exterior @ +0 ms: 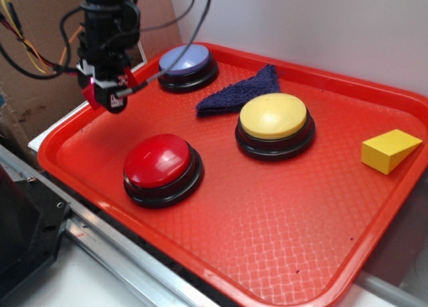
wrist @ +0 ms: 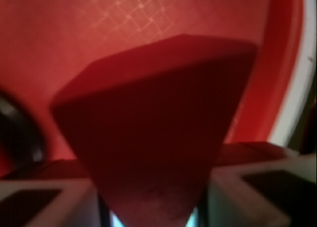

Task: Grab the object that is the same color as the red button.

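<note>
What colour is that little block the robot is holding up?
Red, a plain dark red block. It shows best in the wrist view, filling the picture between the tool's fingers.

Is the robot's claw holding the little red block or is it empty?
Holding it. The gripper is shut on the red block, which sits between the fingers in the wrist view, lifted above the red tray.

Your arm hangs vertically over the tray's back-left corner, pincer [exterior: 107, 96] pointing down, fingers [wrist: 44, 200] clamped on the red block [wrist: 153, 128].
</note>
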Controlling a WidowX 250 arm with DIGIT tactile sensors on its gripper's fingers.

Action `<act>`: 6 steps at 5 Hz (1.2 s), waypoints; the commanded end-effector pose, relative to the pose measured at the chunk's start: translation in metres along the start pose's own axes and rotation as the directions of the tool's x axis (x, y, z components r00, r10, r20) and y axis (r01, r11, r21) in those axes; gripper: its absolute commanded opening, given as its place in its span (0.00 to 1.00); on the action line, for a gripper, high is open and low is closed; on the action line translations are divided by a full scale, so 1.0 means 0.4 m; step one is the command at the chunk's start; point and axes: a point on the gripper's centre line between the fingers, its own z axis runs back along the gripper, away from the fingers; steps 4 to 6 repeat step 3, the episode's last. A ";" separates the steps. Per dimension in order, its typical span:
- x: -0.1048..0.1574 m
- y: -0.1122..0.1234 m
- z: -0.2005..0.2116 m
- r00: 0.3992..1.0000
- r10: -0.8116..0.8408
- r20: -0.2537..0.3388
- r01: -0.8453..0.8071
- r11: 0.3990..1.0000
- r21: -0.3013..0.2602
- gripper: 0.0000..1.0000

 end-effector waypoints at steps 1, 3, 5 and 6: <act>-0.096 -0.078 0.211 0.981 0.039 0.188 -0.031 0.998 -0.047 0.00; -0.252 -0.125 0.421 0.929 0.055 0.367 -0.044 0.998 -0.038 0.00; -0.252 -0.125 0.421 0.929 0.055 0.367 -0.044 0.998 -0.038 0.00; -0.252 -0.125 0.421 0.929 0.055 0.367 -0.044 0.998 -0.038 0.00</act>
